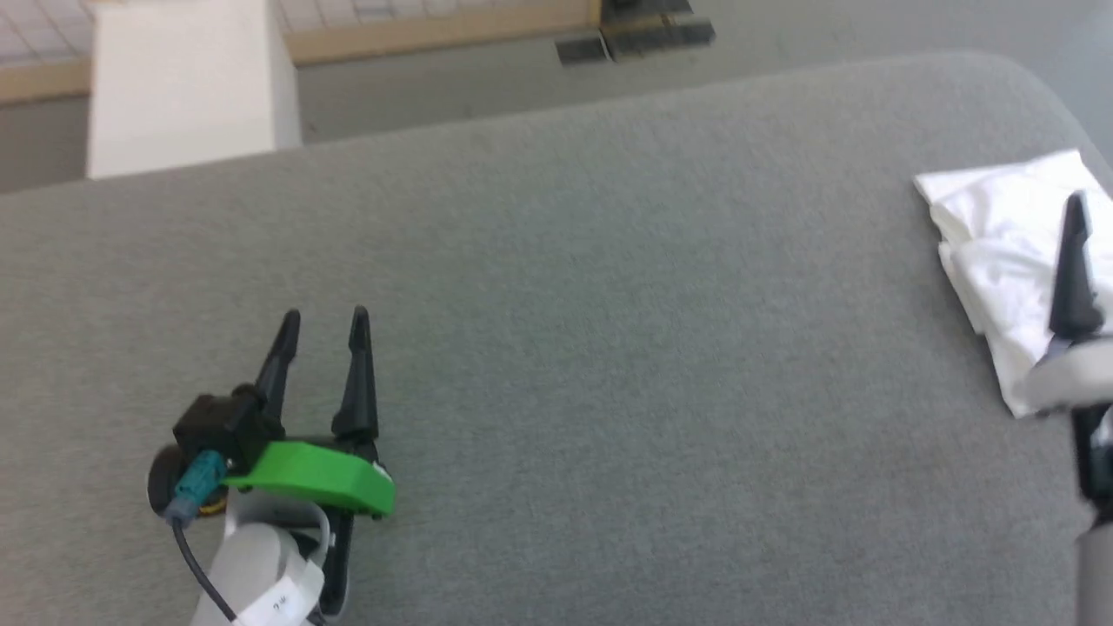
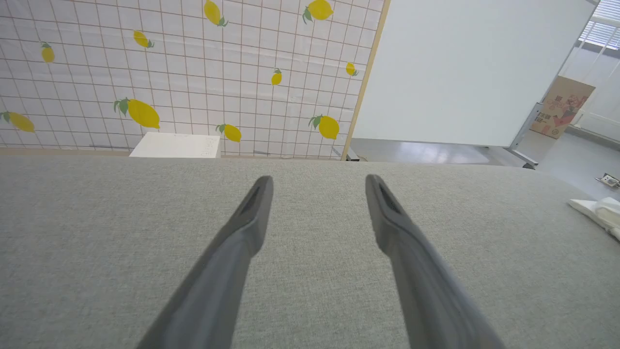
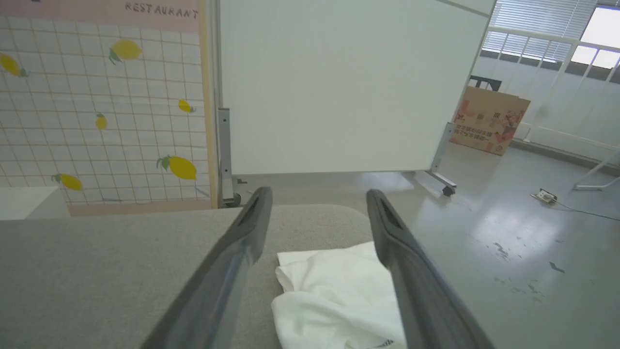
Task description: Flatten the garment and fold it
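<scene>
We see the garment [image 1: 1000,235], thin white cloth folded into a creased, layered bundle, at the right edge of the grey woven worktop [image 1: 609,304], near its rounded far right corner. The right gripper [image 3: 319,192] has its long, dark, tapered fingers spread above the bundle and pinches nothing; it does not touch the cloth. The left gripper [image 1: 326,315] is also spread and empty, over bare weave near the near left corner, well apart from the garment.

The head view alone gives us the glossy green bracket [image 1: 322,474] on the left wrist. The left wrist view adds a lemon-print grid wall [image 2: 193,72] and a rigid white box [image 2: 177,145] beyond the far edge. The right wrist view adds a smooth white panel [image 3: 339,87] and a cardboard box [image 3: 489,121].
</scene>
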Controlling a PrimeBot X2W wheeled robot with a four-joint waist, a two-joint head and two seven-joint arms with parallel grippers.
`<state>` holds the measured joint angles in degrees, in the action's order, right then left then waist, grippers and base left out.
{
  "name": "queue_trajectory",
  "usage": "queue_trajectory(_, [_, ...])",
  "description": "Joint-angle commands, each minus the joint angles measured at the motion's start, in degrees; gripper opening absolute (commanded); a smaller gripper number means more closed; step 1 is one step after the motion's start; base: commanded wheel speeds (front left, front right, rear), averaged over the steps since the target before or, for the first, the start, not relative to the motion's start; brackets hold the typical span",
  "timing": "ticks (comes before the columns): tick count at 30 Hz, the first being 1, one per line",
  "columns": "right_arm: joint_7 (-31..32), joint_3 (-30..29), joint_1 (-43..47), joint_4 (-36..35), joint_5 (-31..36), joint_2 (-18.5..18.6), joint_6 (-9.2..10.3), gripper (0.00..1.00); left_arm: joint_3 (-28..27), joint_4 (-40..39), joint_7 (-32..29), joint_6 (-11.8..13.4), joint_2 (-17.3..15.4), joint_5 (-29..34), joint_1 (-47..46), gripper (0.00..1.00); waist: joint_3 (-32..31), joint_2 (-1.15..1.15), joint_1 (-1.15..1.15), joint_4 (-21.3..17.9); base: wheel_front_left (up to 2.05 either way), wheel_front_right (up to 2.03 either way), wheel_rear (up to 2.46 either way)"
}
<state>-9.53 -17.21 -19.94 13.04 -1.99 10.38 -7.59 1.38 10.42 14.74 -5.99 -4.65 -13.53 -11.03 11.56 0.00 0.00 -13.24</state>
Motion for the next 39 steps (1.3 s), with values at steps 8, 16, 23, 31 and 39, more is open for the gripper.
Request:
queue_trajectory(8, [0.0,4.93,13.21,-11.08,-3.19,-6.17,0.1,1.0,0.68,1.11,0.25,-0.15,1.16,-0.08,3.55,1.0,-9.14,0.0,0.0,9.24,0.0,0.0,0.0])
queue_trajectory(16, [0.07,8.86,18.28,-11.7,-3.1,-7.09,0.1,1.0,1.3,1.75,0.25,0.01,1.62,-0.13,6.36,1.0,-11.16,0.0,0.0,12.47,0.0,0.0,0.0])
queue_trajectory(23, [0.28,10.48,21.62,-12.58,-1.55,-7.39,0.1,1.0,2.34,1.87,0.26,0.23,1.74,-0.2,7.94,1.0,-12.16,0.0,0.0,14.54,0.0,0.0,0.0])
queue_trajectory(31, [0.35,11.28,24.71,-13.44,-3.15,-7.48,0.1,1.0,3.91,1.35,0.26,1.6,1.76,-0.97,9.9,1.0,-13.42,0.0,0.0,14.91,0.0,0.0,0.0])
queue_trajectory(39, [0.02,11.41,25.66,-13.04,-4.93,-7.49,0.1,1.0,4.01,1.02,0.26,2.28,1.77,-1.1,10.91,1.0,-13.8,0.0,0.0,14.43,0.0,0.0,0.0])
